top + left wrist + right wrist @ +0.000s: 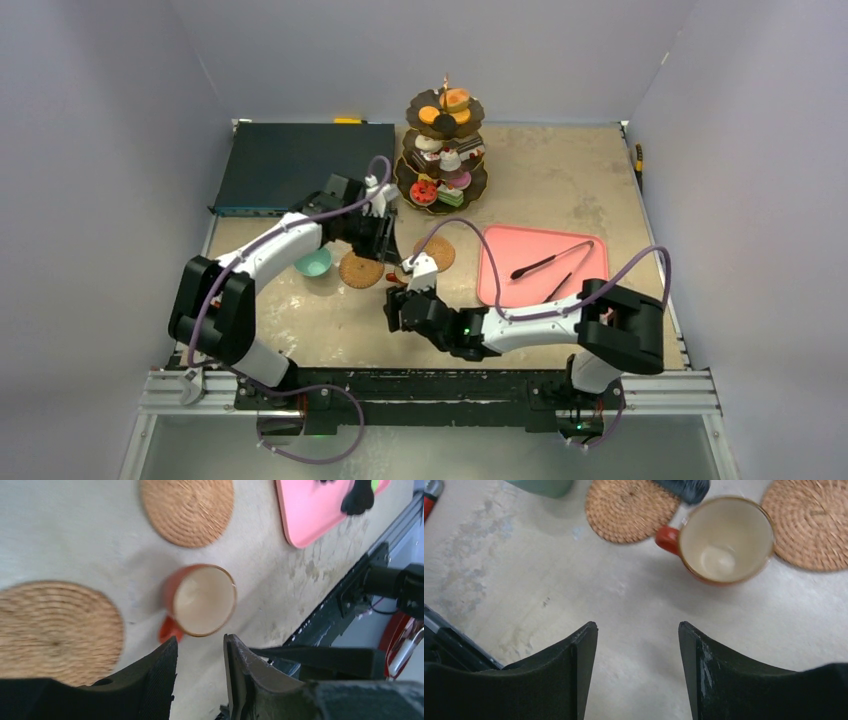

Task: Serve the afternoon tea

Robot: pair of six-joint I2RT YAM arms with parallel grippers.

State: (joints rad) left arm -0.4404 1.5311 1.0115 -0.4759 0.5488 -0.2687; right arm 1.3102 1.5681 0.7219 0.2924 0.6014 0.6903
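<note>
Top external view first: the three-tier stand (445, 150) is parked at 12 o'clock on the counter (560, 180), loaded with toy cakes (424, 192) on all its tiers. The pink tray (535, 242), with the black tongs (548, 261) laid on it, is seen over at 3 o'clock. Near the middle, a woven coaster (361, 270) is set with the teal cup (313, 262) just beside it at 9 o'clock, and a second coaster (440, 248) is placed at its 2 o'clock. From the right wrist, the small cup (724, 540) is found upright on the bare counter between the two coasters. It's cream inside, orange-red outside, with the handle turned to 9 o'clock in that view. The right end effector (638, 650) is held spread wide with nothing in it, well short of the cup. The left end effector (200, 665) is parted only narrowly, also gripping nothing, with the cup seen just off its tips.
</note>
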